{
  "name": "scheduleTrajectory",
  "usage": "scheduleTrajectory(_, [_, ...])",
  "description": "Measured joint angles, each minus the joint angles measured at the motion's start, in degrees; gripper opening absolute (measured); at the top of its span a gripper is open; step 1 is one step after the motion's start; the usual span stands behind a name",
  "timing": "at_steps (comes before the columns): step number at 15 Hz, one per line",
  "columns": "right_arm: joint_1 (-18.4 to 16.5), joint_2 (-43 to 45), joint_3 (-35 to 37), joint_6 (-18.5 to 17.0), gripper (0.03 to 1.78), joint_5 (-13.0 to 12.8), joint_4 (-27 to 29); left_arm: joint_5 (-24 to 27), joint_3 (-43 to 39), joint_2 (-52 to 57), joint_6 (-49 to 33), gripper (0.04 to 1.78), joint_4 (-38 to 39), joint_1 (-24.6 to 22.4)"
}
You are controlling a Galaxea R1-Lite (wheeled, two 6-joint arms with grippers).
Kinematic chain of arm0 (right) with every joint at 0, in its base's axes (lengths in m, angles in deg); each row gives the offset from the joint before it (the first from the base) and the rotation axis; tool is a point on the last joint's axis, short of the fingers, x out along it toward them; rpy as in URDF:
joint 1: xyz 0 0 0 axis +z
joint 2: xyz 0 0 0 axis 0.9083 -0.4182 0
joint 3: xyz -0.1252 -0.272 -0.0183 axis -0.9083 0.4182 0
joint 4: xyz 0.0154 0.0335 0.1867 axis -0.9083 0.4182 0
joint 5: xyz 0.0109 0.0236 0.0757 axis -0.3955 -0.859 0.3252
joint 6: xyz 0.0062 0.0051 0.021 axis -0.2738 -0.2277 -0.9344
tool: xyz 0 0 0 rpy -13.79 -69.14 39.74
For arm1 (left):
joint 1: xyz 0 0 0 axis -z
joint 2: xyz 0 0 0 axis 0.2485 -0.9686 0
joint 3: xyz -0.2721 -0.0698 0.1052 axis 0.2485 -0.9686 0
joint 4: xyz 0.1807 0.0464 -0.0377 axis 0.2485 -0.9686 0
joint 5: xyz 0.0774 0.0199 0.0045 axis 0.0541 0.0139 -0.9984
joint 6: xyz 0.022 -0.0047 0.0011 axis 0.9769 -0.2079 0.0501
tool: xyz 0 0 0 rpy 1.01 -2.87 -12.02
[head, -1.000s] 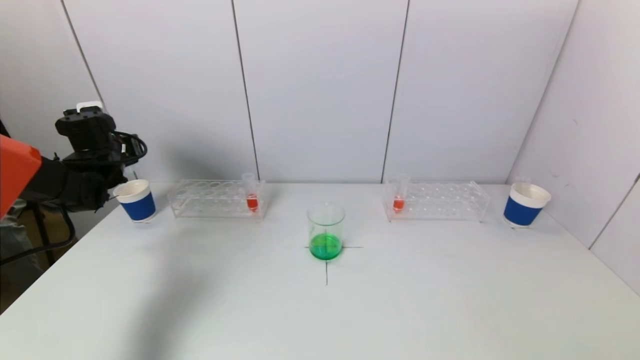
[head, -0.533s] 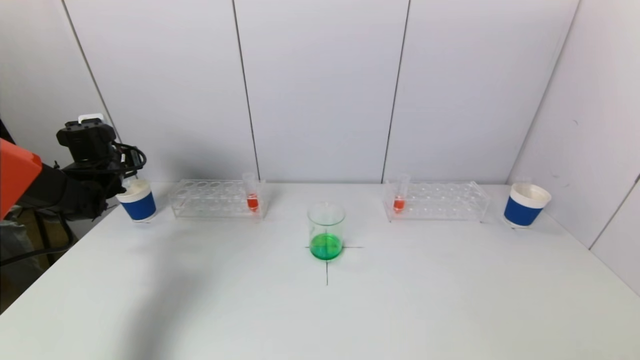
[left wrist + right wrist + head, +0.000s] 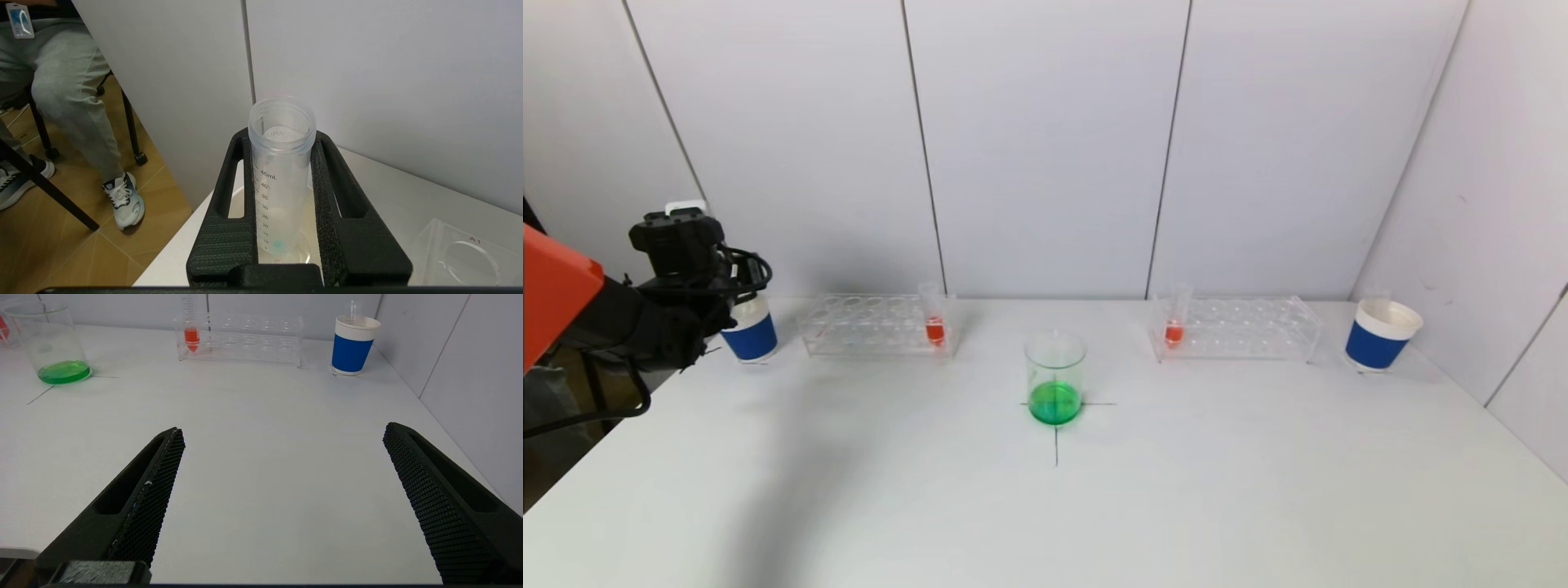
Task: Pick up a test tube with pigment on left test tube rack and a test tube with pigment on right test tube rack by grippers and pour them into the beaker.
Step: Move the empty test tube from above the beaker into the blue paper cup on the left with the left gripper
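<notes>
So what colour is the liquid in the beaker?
Green, pooled at the bottom of the beaker; clearest in the head view.

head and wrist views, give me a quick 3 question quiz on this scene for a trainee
1. True or false: the left gripper is shut on an emptied test tube above the left paper cup.
2. What colour is the liquid in the beaker? A) red B) green C) blue
3. Fill in: the right gripper is ____ and holds nothing.

Key
1. True; the tube holds only a faint blue trace at its tip.
2. B; both racks, the left test tube rack and the right test tube rack, each hold one red tube.
3. open
</notes>
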Motion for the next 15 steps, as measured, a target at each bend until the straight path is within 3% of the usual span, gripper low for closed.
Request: scheduleTrajectory(15, [0.0, 0.0, 0.0, 0.0, 1.77, 0.0, 0.0, 0.0, -2.5, -2.8, 0.1, 0.42, 4.1, 0.0])
